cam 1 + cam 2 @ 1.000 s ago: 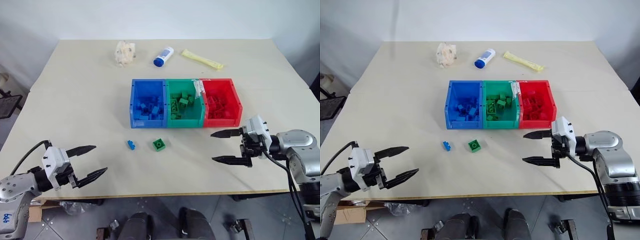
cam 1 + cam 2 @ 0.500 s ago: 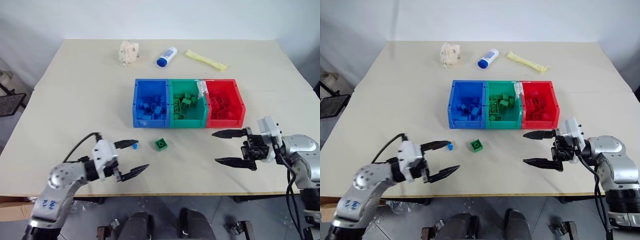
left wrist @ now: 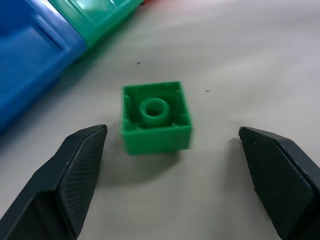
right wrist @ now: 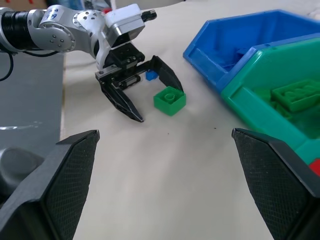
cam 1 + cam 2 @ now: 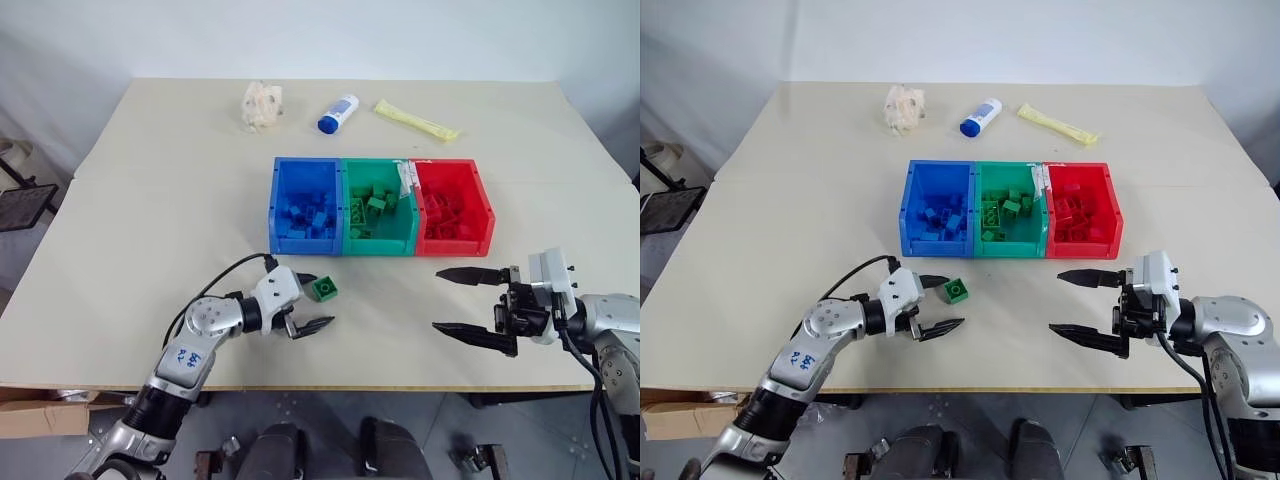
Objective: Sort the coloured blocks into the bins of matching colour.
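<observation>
A green block (image 5: 322,289) lies studs-down on the table in front of the bins. My left gripper (image 5: 312,301) is open, and the block sits at the mouth of its fingers (image 3: 75,170), touching neither. A small blue block (image 4: 151,75) rests just behind that gripper. The blue bin (image 5: 300,243), green bin (image 5: 380,245) and red bin (image 5: 455,243) stand joined in a row, each holding several blocks of its own colour. My right gripper (image 5: 447,300) hovers open and empty, in front of the red bin and pointing left.
At the back of the table lie a crumpled pale wrapper (image 5: 262,103), a white bottle with a blue cap (image 5: 337,112) and a yellow packet (image 5: 417,119). A white tag (image 5: 404,180) sticks up between the green and red bins. The table's front edge runs just below both grippers.
My left arm has swung in from the table's front left corner to the green block, fingers staying open. The right gripper has hardly moved. The camera view has shifted slightly.
</observation>
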